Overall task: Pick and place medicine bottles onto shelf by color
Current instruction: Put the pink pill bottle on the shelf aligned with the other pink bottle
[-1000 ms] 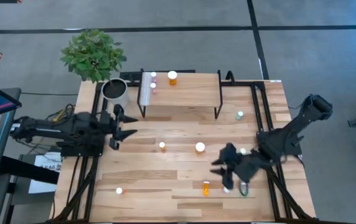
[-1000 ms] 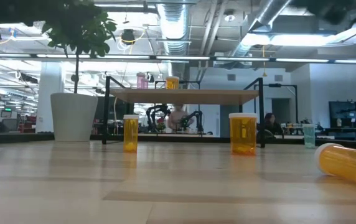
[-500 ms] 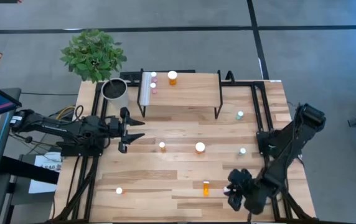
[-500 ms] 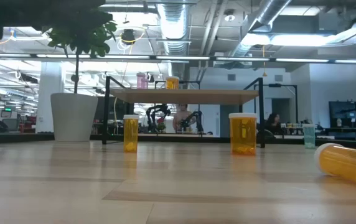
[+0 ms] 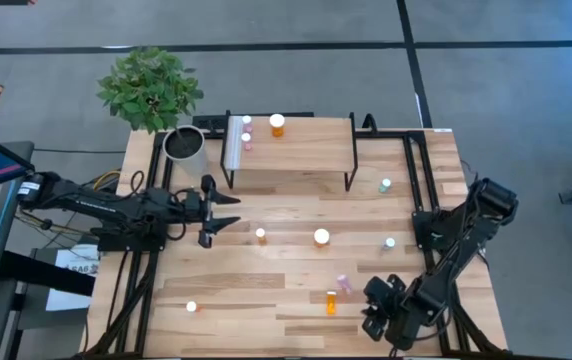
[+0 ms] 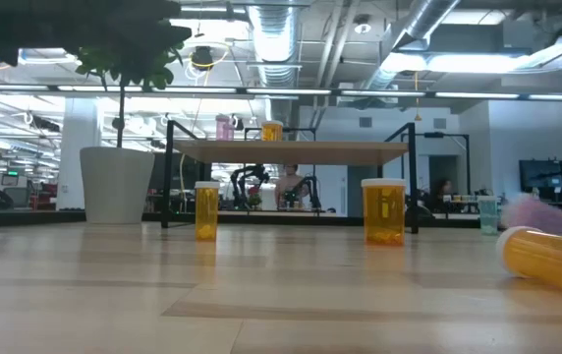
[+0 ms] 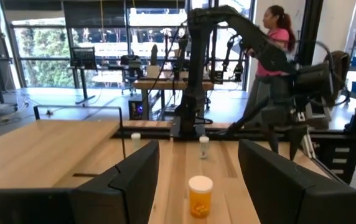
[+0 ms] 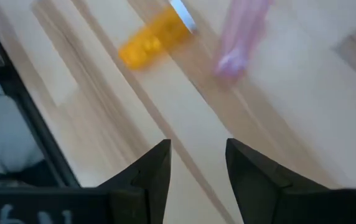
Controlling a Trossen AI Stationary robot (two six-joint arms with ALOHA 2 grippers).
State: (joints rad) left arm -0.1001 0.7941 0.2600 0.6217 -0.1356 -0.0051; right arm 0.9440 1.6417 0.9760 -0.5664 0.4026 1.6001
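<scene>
Medicine bottles stand scattered on the table: a small orange one (image 5: 260, 235), a larger orange one (image 5: 321, 237) and two pale green ones (image 5: 386, 185) (image 5: 390, 242). An orange bottle (image 5: 331, 301) (image 8: 156, 37) lies on its side. Just beyond it a pink bottle (image 5: 343, 283) (image 8: 240, 37) shows as a blur. The shelf (image 5: 296, 150) bears pink bottles (image 5: 246, 122) and an orange one (image 5: 277, 124). My right gripper (image 5: 374, 308) (image 8: 196, 149) is open at the near right and slants down, with nothing between its fingers. My left gripper (image 5: 224, 210) (image 7: 198, 155) is open and level, facing the larger orange bottle (image 7: 200, 194).
A potted plant (image 5: 184, 145) stands at the far left corner beside the shelf. A white-capped bottle (image 5: 191, 307) stands near the front left. Black frame rails (image 5: 428, 180) run along the table's sides. A person (image 7: 271, 43) stands in the room beyond the table.
My right gripper has sunk and swung toward the near edge, rolling its wrist. A blurred pink bottle now shows on the table beside the lying orange one, where none showed before. My left gripper has moved a little toward the table's right.
</scene>
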